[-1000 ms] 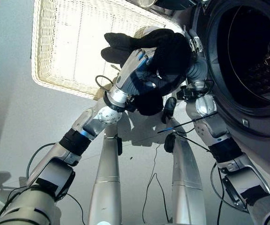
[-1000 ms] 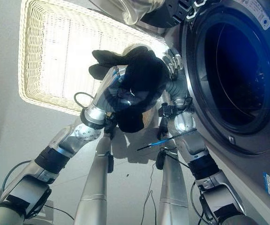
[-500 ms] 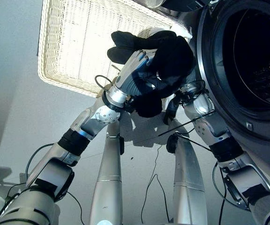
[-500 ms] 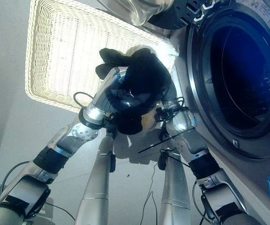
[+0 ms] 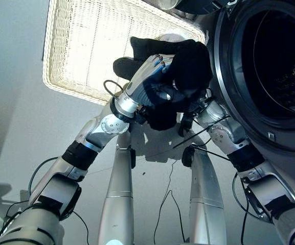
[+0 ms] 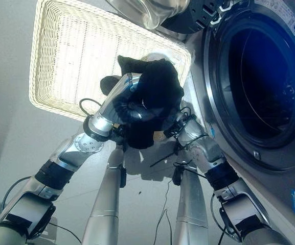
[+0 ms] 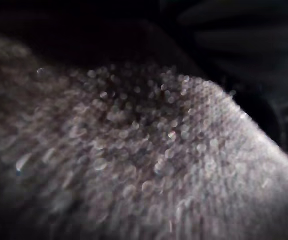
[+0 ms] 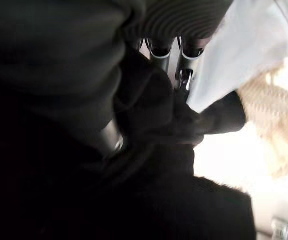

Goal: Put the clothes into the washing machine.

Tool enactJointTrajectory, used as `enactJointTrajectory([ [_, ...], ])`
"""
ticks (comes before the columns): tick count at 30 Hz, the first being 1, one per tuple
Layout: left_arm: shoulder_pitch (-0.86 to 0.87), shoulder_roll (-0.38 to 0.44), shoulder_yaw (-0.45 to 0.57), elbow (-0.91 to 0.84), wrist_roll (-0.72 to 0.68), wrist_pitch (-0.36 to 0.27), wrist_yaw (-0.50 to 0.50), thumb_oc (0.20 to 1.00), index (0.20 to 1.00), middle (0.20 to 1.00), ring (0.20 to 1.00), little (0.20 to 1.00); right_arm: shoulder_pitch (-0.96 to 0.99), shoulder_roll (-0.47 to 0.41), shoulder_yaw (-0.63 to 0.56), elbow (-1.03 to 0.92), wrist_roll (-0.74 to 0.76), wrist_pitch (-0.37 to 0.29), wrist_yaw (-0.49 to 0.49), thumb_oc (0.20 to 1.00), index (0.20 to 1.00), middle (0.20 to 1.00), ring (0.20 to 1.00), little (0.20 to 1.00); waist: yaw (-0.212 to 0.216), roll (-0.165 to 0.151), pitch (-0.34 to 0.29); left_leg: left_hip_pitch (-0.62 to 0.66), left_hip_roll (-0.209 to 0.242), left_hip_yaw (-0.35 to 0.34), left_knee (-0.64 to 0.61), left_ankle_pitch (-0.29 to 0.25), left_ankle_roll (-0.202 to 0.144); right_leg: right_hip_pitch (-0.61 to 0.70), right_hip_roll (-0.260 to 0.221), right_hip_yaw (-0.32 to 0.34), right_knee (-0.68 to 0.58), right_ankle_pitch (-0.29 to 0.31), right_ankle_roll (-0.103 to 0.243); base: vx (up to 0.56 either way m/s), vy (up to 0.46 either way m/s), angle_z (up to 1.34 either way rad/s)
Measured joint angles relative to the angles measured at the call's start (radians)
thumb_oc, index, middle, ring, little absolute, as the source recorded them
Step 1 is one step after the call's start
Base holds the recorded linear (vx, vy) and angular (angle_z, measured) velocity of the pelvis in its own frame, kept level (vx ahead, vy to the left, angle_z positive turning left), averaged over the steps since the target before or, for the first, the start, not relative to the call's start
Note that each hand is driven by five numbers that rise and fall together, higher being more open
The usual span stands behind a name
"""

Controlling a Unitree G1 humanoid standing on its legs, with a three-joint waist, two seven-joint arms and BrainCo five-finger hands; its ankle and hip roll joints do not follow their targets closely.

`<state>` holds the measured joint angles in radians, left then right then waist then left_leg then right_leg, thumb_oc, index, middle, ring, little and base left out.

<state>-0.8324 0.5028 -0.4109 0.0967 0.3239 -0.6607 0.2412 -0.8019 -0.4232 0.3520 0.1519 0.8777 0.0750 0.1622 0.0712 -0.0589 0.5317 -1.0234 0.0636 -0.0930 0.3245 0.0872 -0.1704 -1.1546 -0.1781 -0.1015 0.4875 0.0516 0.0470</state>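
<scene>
A bundle of black knitted cloth [image 5: 185, 66] is hanging above the floor between the pale woven wicker basket [image 5: 86, 46] and the round open door of the grey washing machine [image 5: 270, 66]. The left hand [image 5: 150, 84] is lying under the cloth, its fingers curling into it. The right hand [image 8: 181, 75] is buried in the cloth; its fingers' state cannot be told.

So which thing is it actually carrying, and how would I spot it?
Start at the washing machine with its big round open drum, then look just left, in front of the pale wicker basket. Bunched there between the left hand and right hand is the black garment: the one dark, soft lump against the light weave.
</scene>
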Motion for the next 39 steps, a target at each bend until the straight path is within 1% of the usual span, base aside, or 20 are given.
enactJointTrajectory([
  [4,-0.001,0.008,0.0,0.0,0.037,0.002,0.04,0.2,0.2,0.2,0.2,0.2,0.002,0.001,0.0,0.012,0.099,0.027,0.056,0.2,0.2,0.2,0.2,0.2,0.0,0.0,0.0,0.0,0.0,0.0,-0.001,0.0,0.0,0.0,0.0,0.0,-0.002,0.0,0.0,0.0,0.0,0.0],
  [7,-0.002,0.011,-0.001,0.0,0.059,0.008,0.072,0.2,0.2,0.2,0.2,0.2,0.004,0.003,0.0,0.012,0.134,0.042,0.093,0.2,0.2,0.2,0.2,0.2,0.001,0.0,0.0,0.0,-0.001,0.0,-0.002,0.0,0.0,0.0,0.0,0.0,-0.002,0.0,0.0,0.0,0.0,0.0],
  [9,-0.003,0.015,-0.001,0.0,0.061,0.011,0.083,0.2,0.2,0.2,0.2,0.2,0.004,0.005,0.0,0.013,0.146,0.045,0.099,0.2,0.2,0.2,0.2,0.2,0.001,0.0,0.0,0.0,-0.001,0.0,-0.002,0.0,0.0,0.0,0.0,0.0,-0.002,-0.001,-0.001,0.0,0.0,0.0],
  [11,-0.006,0.02,-0.002,0.0,0.091,0.029,0.109,0.586,0.586,0.586,0.586,0.586,0.005,0.005,0.0,0.014,0.168,0.05,0.119,0.2,0.2,0.2,0.2,0.2,0.001,0.0,0.0,0.0,0.0,0.0,-0.002,0.0,0.0,0.0,0.0,0.0,-0.002,-0.001,-0.001,0.0,0.0,0.0],
  [12,-0.007,0.022,-0.004,0.0,0.099,0.04,0.118,0.68,0.68,0.68,0.68,0.68,0.007,0.006,0.0,0.014,0.172,0.05,0.124,0.2,0.2,0.2,0.2,0.2,0.001,0.0,0.0,0.0,0.0,0.0,-0.002,0.0,0.0,0.0,0.0,0.0,-0.002,-0.001,-0.001,0.0,0.0,0.0],
  [13,-0.009,0.026,-0.005,0.0,0.117,0.068,0.142,0.784,0.784,0.784,0.784,0.784,0.013,0.005,0.0,0.014,0.175,0.051,0.135,0.2,0.2,0.2,0.2,0.2,0.001,0.0,0.0,0.0,0.0,0.0,-0.002,0.0,0.0,0.0,0.0,0.0,-0.002,-0.001,-0.001,0.0,0.0,0.0],
  [14,-0.009,0.029,-0.006,0.001,0.127,0.086,0.155,1.0,1.0,1.0,1.0,1.0,0.019,0.005,0.0,0.014,0.175,0.052,0.136,0.2,0.2,0.2,0.2,0.2,0.001,0.0,0.0,0.0,0.0,0.0,-0.002,0.0,0.0,0.0,0.0,0.0,-0.002,-0.001,-0.001,0.0,0.0,0.0],
  [16,-0.015,0.042,-0.026,0.005,0.149,0.147,0.2,1.0,1.0,1.0,1.0,1.0,0.024,0.005,-0.001,0.015,0.178,0.055,0.137,0.2,0.2,0.2,0.2,0.2,0.001,0.0,0.0,-0.001,0.0,0.0,-0.002,-0.001,-0.001,-0.001,0.0,0.0,-0.003,-0.001,-0.001,0.0,0.0,0.0],
  [17,-0.023,0.063,-0.052,0.008,0.155,0.197,0.224,1.0,1.0,1.0,1.0,1.0,0.023,0.003,-0.001,0.02,0.197,0.058,0.137,0.2,0.2,0.2,0.2,0.2,0.001,0.001,0.0,-0.001,0.0,0.0,-0.003,-0.001,-0.001,-0.001,0.0,0.0,-0.003,-0.001,-0.001,0.0,0.0,0.0],
  [20,-0.025,0.08,-0.058,0.012,0.154,0.276,0.251,1.0,1.0,1.0,1.0,1.0,0.027,-0.001,-0.003,0.024,0.216,0.057,0.137,0.2,0.2,0.2,0.2,0.2,0.002,0.003,0.0,-0.001,0.0,0.0,-0.004,-0.001,-0.001,-0.002,0.0,0.0,-0.004,-0.001,-0.001,0.0,0.0,0.0],
  [21,-0.024,0.087,-0.062,0.014,0.154,0.292,0.259,1.0,1.0,1.0,1.0,1.0,0.029,-0.002,-0.004,0.024,0.217,0.056,0.137,0.2,0.2,0.2,0.2,0.2,0.002,0.004,0.0,-0.001,0.0,0.0,-0.005,-0.001,-0.001,-0.002,0.0,0.0,-0.005,-0.001,-0.001,0.0,0.0,0.0],
  [23,-0.024,0.11,-0.077,0.023,0.151,0.35,0.277,1.0,1.0,1.0,1.0,1.0,0.046,-0.007,-0.009,0.025,0.256,0.05,0.137,0.2,0.2,0.2,0.2,0.2,0.004,0.01,0.001,-0.001,0.0,0.0,-0.006,-0.001,-0.001,-0.002,0.0,0.0,-0.006,-0.002,-0.001,0.0,0.0,0.0],
  [25,-0.025,0.113,-0.079,0.03,0.15,0.37,0.283,1.0,1.0,1.0,1.0,1.0,0.052,-0.011,-0.009,0.026,0.273,0.047,0.137,0.2,0.2,0.2,0.2,0.2,0.006,0.013,0.001,-0.001,-0.001,0.0,-0.007,-0.001,-0.001,-0.002,0.0,0.0,-0.006,-0.002,-0.002,0.0,0.0,0.0],
  [26,-0.025,0.113,-0.082,0.035,0.15,0.39,0.292,1.0,1.0,1.0,1.0,1.0,0.057,-0.019,-0.012,0.026,0.289,0.043,0.138,0.2,0.2,0.2,0.2,0.2,0.006,0.014,0.001,-0.001,0.0,0.0,-0.007,-0.001,-0.001,-0.002,0.0,0.0,-0.006,-0.002,-0.002,0.0,0.0,0.0],
  [28,-0.028,0.113,-0.089,0.042,0.131,0.42,0.301,1.0,1.0,1.0,1.0,1.0,0.063,-0.021,-0.019,0.026,0.295,0.029,0.139,0.2,0.2,0.2,0.2,0.2,0.006,0.014,0.001,-0.001,0.0,0.0,-0.007,-0.001,-0.001,-0.002,0.0,0.0,-0.006,-0.002,-0.002,0.0,0.0,0.0],
  [29,-0.029,0.113,-0.089,0.046,0.128,0.445,0.303,1.0,1.0,1.0,1.0,1.0,0.065,-0.023,-0.026,0.026,0.296,0.018,0.139,0.2,0.2,0.2,0.2,0.2,0.005,0.015,0.001,-0.001,0.0,0.001,-0.007,-0.001,-0.001,-0.002,0.0,0.0,-0.006,-0.002,-0.002,0.0,0.0,0.0],
  [32,-0.029,0.116,-0.089,0.055,0.123,0.482,0.306,1.0,1.0,1.0,1.0,1.0,0.067,-0.026,-0.028,0.026,0.326,0.001,0.142,0.2,0.2,0.2,0.2,0.2,0.003,0.015,0.001,-0.001,0.0,0.001,-0.009,-0.001,-0.001,-0.003,0.0,0.0,-0.009,-0.002,-0.002,0.0,0.0,0.0],
  [33,-0.029,0.118,-0.091,0.06,0.121,0.502,0.306,1.0,1.0,1.0,1.0,1.0,0.071,-0.029,-0.032,0.026,0.334,-0.015,0.143,0.2,0.2,0.2,0.2,0.2,0.002,0.015,0.001,-0.001,0.0,0.002,-0.012,-0.001,-0.001,-0.003,0.0,0.0,-0.012,-0.002,-0.002,0.0,0.0,0.0],
  [36,-0.033,0.118,-0.092,0.084,0.118,0.521,0.303,1.0,1.0,1.0,1.0,1.0,0.077,-0.029,-0.046,0.025,0.356,-0.033,0.152,0.2,0.2,0.2,0.2,0.2,0.001,0.015,0.001,-0.001,0.0,0.002,-0.017,-0.001,-0.001,-0.004,0.0,-0.001,-0.017,-0.002,-0.002,0.0,0.0,0.0],
  [39,-0.036,0.142,-0.101,0.088,0.105,0.537,0.281,1.0,1.0,1.0,1.0,1.0,0.077,-0.029,-0.067,0.025,0.372,-0.06,0.159,0.2,0.2,0.2,0.2,0.2,0.001,0.015,0.001,-0.001,0.0,0.003,-0.021,-0.001,-0.001,-0.004,0.0,-0.001,-0.021,-0.002,-0.002,0.0,0.0,0.0],
])
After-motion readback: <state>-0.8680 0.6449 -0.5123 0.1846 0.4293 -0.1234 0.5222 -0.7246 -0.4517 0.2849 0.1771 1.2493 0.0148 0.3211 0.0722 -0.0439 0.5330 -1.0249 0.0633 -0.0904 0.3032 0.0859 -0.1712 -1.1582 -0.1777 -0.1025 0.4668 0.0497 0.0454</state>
